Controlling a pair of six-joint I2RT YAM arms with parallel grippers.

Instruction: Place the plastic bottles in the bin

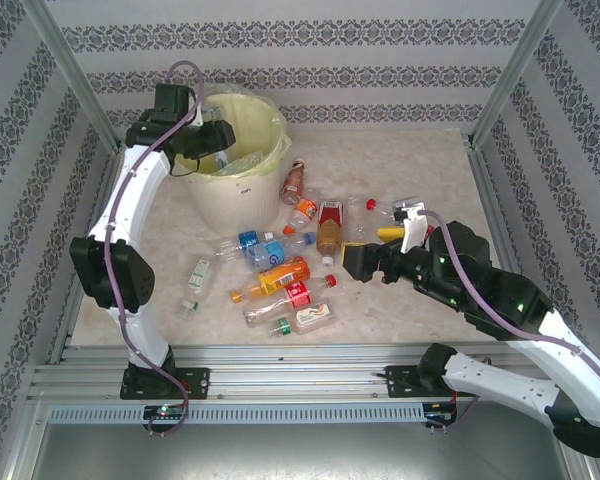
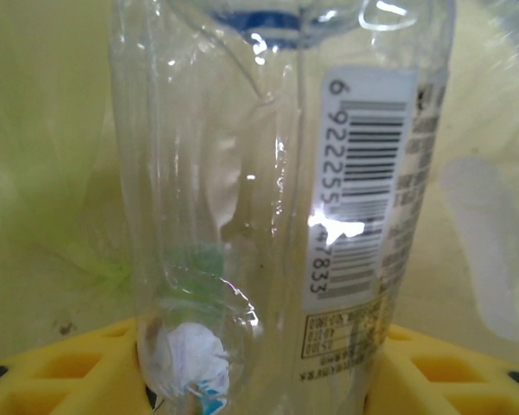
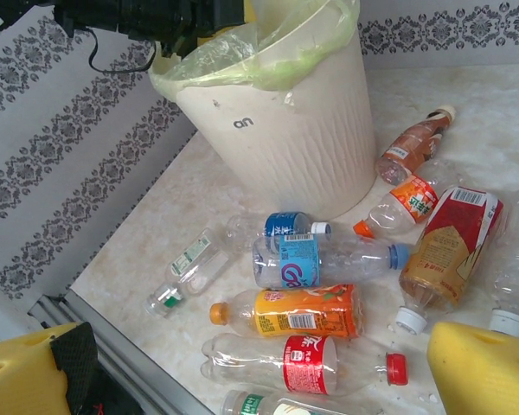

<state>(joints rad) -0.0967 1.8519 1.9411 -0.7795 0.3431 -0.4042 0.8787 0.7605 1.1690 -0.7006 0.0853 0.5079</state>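
- Right end effector [image 3: 253,379]: spread wide, empty, high over the bottles.
- Plastic bottles [image 1: 280,276]: a loose heap lying on the bench, below it, beside the bin [image 1: 242,196].
- Left end effector [image 2: 259,367]: above the bag-lined bin, grasping a clear barcoded bottle [image 2: 268,199].

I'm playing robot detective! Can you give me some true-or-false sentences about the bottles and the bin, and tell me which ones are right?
1. The left gripper is above the bin. True.
2. The left gripper has a clear bottle in it. True.
3. The right gripper holds a bottle. False: it is open and empty.
4. Every bottle is inside the bin. False: many bottles lie on the table.
5. The bin lies on its side. False: it stands upright.
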